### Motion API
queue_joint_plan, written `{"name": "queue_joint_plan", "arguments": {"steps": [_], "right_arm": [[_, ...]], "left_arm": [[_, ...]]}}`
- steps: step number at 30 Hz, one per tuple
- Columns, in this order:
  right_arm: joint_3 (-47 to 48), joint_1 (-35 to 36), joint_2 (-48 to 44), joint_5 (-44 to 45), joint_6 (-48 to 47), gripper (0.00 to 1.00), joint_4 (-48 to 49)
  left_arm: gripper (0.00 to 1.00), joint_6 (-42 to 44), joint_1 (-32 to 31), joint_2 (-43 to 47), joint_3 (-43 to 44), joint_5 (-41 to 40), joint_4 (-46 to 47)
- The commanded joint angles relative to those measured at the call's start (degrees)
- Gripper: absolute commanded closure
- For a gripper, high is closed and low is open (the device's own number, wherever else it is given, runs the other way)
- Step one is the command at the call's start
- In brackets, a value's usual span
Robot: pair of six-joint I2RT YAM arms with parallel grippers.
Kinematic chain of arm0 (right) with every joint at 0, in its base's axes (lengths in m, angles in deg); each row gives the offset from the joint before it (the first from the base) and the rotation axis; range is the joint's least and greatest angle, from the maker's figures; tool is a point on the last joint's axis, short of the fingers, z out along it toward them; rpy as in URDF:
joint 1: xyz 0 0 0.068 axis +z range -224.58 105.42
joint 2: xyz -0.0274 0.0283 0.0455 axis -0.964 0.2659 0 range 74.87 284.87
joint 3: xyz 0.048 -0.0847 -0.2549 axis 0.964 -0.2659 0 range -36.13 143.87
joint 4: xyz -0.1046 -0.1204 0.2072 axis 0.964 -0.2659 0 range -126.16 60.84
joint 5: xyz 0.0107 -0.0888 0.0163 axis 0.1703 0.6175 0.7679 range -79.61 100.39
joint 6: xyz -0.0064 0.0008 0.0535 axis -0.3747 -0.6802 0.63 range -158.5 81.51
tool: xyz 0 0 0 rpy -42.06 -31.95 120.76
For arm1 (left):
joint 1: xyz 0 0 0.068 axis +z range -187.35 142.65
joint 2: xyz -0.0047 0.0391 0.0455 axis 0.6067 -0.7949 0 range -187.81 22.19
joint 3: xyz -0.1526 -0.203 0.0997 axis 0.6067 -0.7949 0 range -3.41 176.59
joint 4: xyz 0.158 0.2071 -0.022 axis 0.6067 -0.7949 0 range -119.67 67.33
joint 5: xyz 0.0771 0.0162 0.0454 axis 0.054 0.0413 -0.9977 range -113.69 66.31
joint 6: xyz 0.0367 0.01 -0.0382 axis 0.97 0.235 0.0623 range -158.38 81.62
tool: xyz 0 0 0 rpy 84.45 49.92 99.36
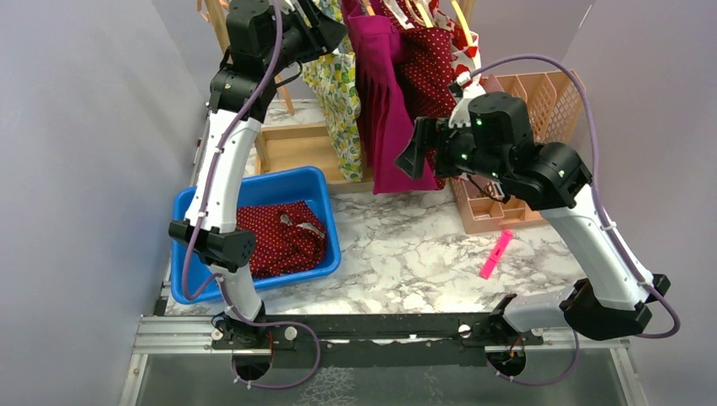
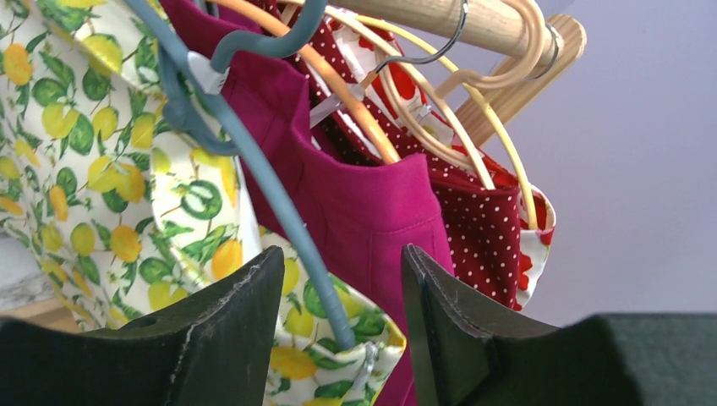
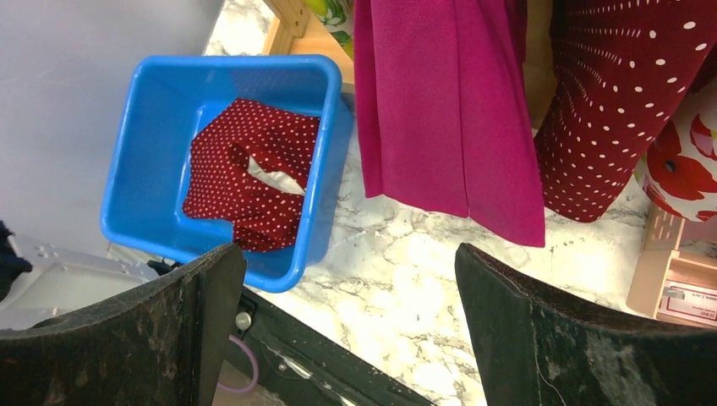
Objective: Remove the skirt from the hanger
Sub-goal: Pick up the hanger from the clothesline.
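Note:
Several skirts hang on a wooden rail (image 2: 461,21) at the back. The lemon-print skirt (image 1: 338,97) (image 2: 84,178) hangs at the left end on a blue-grey hanger (image 2: 283,216). My left gripper (image 1: 325,34) (image 2: 342,258) is up at the rail, open, its jaws standing either side of that hanger's sloping arm and the skirt's waistband without touching them. A magenta skirt (image 1: 385,110) (image 3: 448,110) hangs next to it. My right gripper (image 1: 414,150) (image 3: 351,254) hovers wide open and empty in front of the magenta skirt's lower part.
A blue bin (image 1: 182,254) (image 3: 135,144) at the left holds a red dotted garment (image 1: 279,237). Red dotted and poppy-print skirts (image 2: 490,228) hang further right. A peach plastic organiser (image 1: 541,93) stands at the back right, and a pink marker (image 1: 496,254) lies on the marble top.

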Motion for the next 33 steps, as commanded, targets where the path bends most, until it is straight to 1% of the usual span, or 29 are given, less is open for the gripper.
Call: {"name": "queue_joint_plan", "arguments": {"steps": [1,4,8,11,13,15,20,26,30,33], "right_arm": [[-0.05,0.09,-3.23,-2.15,-1.3,0.0,0.17],[-2.68,0.09,-5.42,-2.23,-1.04,0.0,0.58],[-4.78,0.09,-7.33,-1.53,-0.96,0.0,1.58],[-2.48,0.09,-6.6,-1.57,-0.9,0.0,0.25],[-1.81,0.09,-6.56,-1.67,-1.09,0.0,-0.22],[-2.6,0.09,-7.3,-0.56,-0.87,0.01,-0.09],[-1.24,0.09,-7.04,-0.17,-0.9,0.0,-0.87],[-0.45,0.09,-7.21,1.21,-0.91,0.01,-0.55],[-2.98,0.09,-8.04,1.54,-0.77,0.0,-0.81],[-2.34,0.09,-7.11,0.77,-1.38,0.0,-1.56]], "left_arm": [[0.46,0.2,-1.37,-1.93,2.47,-4.46,4.47],[0.5,-0.76,-1.74,-2.12,1.05,-7.32,4.85],[0.53,-0.3,-2.18,-3.24,0.33,-7.86,5.17],[0.53,-1.78,-2.21,-2.62,-1.51,-10.39,5.71],[0.53,-1.02,-2.22,-3.44,-0.99,-10.41,6.09],[0.53,-2.1,-2.23,-4.61,-0.59,-10.5,6.44],[0.59,-5.96,-2.18,-7.6,1.04,-7.63,9.5],[0.64,-6.96,-2.03,-8.63,2.27,-7.7,11.12],[0.64,-8.46,-1.81,-9.48,1.02,-6.84,12.18],[0.59,-8.76,-1.64,-10.44,0.84,-6.78,14.27]]}}
